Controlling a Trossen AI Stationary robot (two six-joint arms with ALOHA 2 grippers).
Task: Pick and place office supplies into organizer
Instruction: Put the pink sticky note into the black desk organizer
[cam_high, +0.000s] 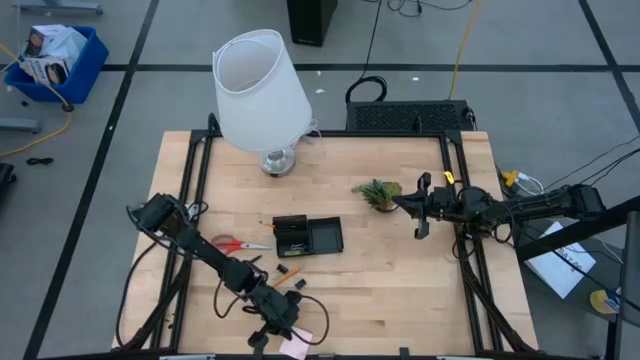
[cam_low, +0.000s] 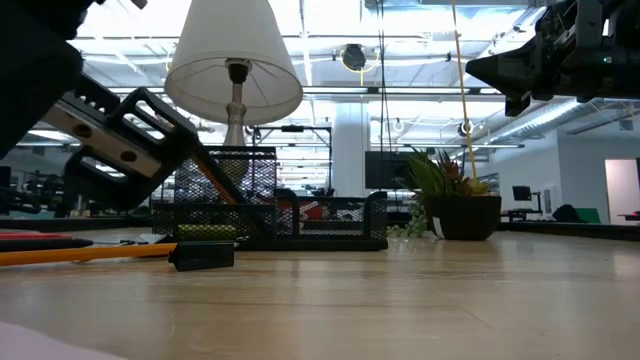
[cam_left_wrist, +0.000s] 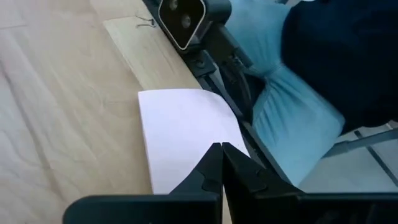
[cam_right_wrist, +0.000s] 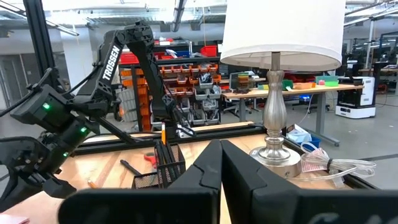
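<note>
At the near edge of the desk (cam_high: 400, 290), the left gripper (cam_high: 283, 330) is seen lowered over the pink sticky-note pad (cam_left_wrist: 186, 134), its fingers (cam_left_wrist: 208, 174) pressed together with nothing clamped between them; the pad lies flat on the wood, just under the fingertips, and is judged not yet picked. A little farther in, an orange-yellow pencil (cam_high: 290, 281) and small black bits (cam_high: 291, 269) are scattered on the desk beside the arm, and the red-handled scissors (cam_high: 232, 243) lie to the left of the organizer (cam_high: 308, 236); all are outside it, so most of the task is judged to remain. The organizer, a low black divided tray near the desk's middle, is shown holding a yellow-green item in its left part, while one upright pencil (cam_right_wrist: 163, 133) stands in its mesh cup; its right compartment appears bare. Farther back, the small plant (cam_high: 377, 192) and the lamp (cam_high: 260, 90) stand untouched. The right gripper (cam_high: 420, 212) waits raised beside the plant, its fingers closed and empty.
</note>
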